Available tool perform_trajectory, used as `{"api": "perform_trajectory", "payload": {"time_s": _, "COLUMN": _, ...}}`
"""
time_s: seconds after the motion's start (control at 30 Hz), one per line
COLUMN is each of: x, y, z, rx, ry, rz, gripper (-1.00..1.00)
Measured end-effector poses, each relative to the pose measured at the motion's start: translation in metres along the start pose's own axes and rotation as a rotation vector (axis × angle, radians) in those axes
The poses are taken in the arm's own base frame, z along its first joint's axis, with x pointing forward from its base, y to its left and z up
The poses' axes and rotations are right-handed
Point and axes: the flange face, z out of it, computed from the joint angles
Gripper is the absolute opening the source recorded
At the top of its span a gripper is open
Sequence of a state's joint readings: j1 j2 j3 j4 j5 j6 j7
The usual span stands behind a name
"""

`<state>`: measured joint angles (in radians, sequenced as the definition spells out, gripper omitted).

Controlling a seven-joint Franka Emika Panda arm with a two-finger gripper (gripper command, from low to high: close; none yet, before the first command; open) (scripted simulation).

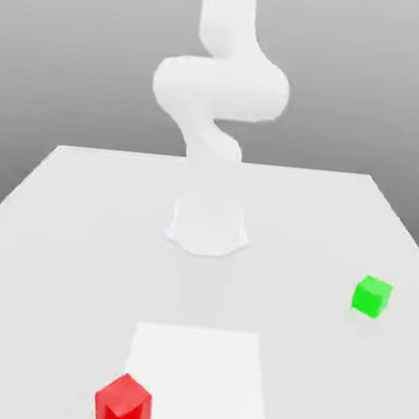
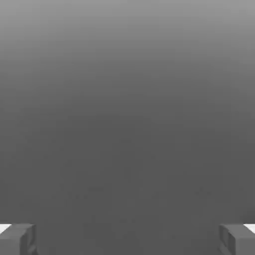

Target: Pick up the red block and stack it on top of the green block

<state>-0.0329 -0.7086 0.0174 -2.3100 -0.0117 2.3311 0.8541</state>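
Observation:
The red block [image 1: 124, 403] rests on the white table near its front edge, toward the exterior view's left. The green block [image 1: 371, 296] sits apart from it, farther back on the exterior view's right. The white arm [image 1: 220, 88] rises from its round base [image 1: 208, 226] at the table's middle and bends upward, well away from both blocks. In the hand view my gripper [image 2: 127, 239] is open: its two grey fingertips [image 2: 20, 239] stand wide apart, with only plain grey background between them.
The white table [image 1: 57, 235] spreads wide around the base. A brighter white square patch [image 1: 197, 379] lies on it just beside the red block, in front of the base. A grey backdrop stands behind the table.

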Motion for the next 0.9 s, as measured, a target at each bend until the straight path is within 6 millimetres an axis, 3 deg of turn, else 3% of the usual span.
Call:
{"api": "perform_trajectory", "payload": {"time_s": 0.17, "x": 0.002, "y": 0.014, "z": 0.099, "rx": -0.144, "ry": -0.054, "rz": 0.109, "gripper": 0.00}}
{"api": "perform_trajectory", "payload": {"time_s": 0.37, "x": -0.007, "y": 0.053, "z": 0.208, "rx": -0.302, "ry": -0.120, "rz": 0.240, "gripper": 0.00}}
{"api": "perform_trajectory", "payload": {"time_s": 0.63, "x": -0.040, "y": 0.134, "z": 0.334, "rx": -0.503, "ry": -0.213, "rz": 0.429, "gripper": 0.00}}
{"api": "perform_trajectory", "payload": {"time_s": 0.9, "x": -0.103, "y": 0.220, "z": 0.429, "rx": -0.664, "ry": -0.309, "rz": 0.595, "gripper": 0.00}}
